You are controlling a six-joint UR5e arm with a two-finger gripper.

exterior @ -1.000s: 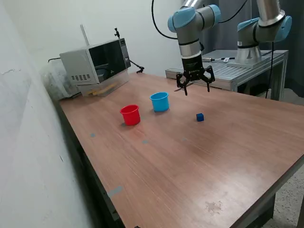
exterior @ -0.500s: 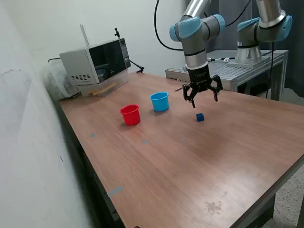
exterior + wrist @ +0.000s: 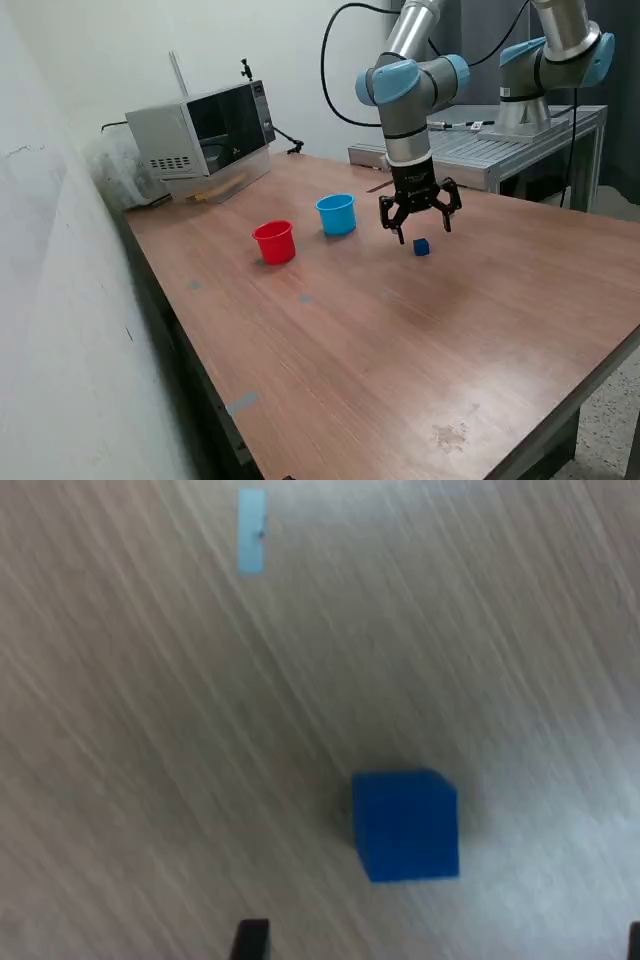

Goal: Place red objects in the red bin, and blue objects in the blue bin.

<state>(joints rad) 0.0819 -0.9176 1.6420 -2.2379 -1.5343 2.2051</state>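
One small dark-blue cube (image 3: pixel 421 247) sits on the wooden table; it shows in the lower middle of the wrist view (image 3: pixel 405 824). My gripper (image 3: pixel 420 232) hangs open just above it, fingers spread to either side; only two fingertips (image 3: pixel 250 938) show at the wrist view's edge. The light-blue cup (image 3: pixel 337 214) and the red cup (image 3: pixel 274 241) stand upright side by side toward the exterior view's left of the cube. The red cubes and a second blue cube are not in view.
A microwave (image 3: pixel 201 130) stands at the table's far corner on the exterior view's left. A second arm's base (image 3: pixel 525 105) sits on a metal bench behind the table. A strip of pale tape (image 3: pixel 251 530) lies on the wood near the cube.
My gripper has moved down and toward the blue cube, from above the table's back edge to just over the cube. It stayed open. Cups and cube have not moved.
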